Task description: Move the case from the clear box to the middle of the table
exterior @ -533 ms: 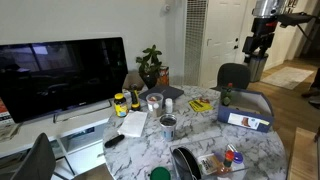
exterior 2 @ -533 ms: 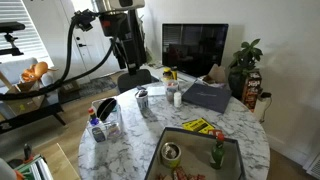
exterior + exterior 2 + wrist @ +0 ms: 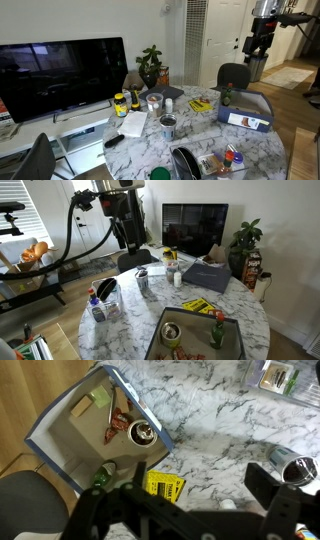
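Over white marble table [image 3: 200,130], hovering high with gripper [image 3: 258,45] spread wide, touching nothing, leaving case [image 3: 185,162] resting in clear box [image 3: 225,166] well below it.

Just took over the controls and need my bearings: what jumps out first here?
The gripper hangs open, high above the marble table. The black case lies in the clear box at the table's near edge in an exterior view, while the wrist view looks down on a grey-blue tray.

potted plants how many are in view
1: the potted plant beside the tv, beyond the table. A small green thing in the grey-blue tray is too blurred to name.
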Motion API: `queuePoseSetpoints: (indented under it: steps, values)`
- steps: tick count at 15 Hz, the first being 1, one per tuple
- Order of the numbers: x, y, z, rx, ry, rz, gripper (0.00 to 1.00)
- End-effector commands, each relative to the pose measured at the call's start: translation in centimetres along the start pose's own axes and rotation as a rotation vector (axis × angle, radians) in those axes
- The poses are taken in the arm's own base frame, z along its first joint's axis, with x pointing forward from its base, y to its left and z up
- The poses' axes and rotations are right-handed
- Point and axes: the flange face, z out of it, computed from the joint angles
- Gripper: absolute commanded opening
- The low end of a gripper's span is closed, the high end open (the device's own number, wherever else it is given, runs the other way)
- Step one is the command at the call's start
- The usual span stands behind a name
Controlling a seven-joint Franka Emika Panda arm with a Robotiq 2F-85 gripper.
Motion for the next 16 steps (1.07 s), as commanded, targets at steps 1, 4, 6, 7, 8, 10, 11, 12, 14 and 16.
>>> queuePoseSetpoints:
  steps: [1,4,6,7,8,10,11,12,14,16]
  values:
    - [2.1,-6.9,1.8,-0.018,-0.064,-0.156,1.0]
    - [2.5,-14.6,3.2,-0.058,-0.121,-0.303,1.0]
    - [2.6,-20.1,4.6,-0.095,-0.167,-0.401,1.0]
    - [2.4,-22.2,5.0,-0.099,-0.186,-0.461,1.0]
    - [1.5,-18.8,4.0,-0.074,-0.126,-0.394,1.0]
    - [1.7,-22.1,5.0,-0.081,-0.16,-0.454,1.0]
    - [2.0,-22.6,5.3,-0.081,-0.168,-0.46,1.0]
    - [2.3,-22.7,5.4,-0.08,-0.172,-0.459,1.0]
    - [3.5,-23.5,7.2,0.035,-0.233,-0.341,1.0]
    - [3.7,-24.2,10.9,0.118,-0.298,-0.321,1.0]
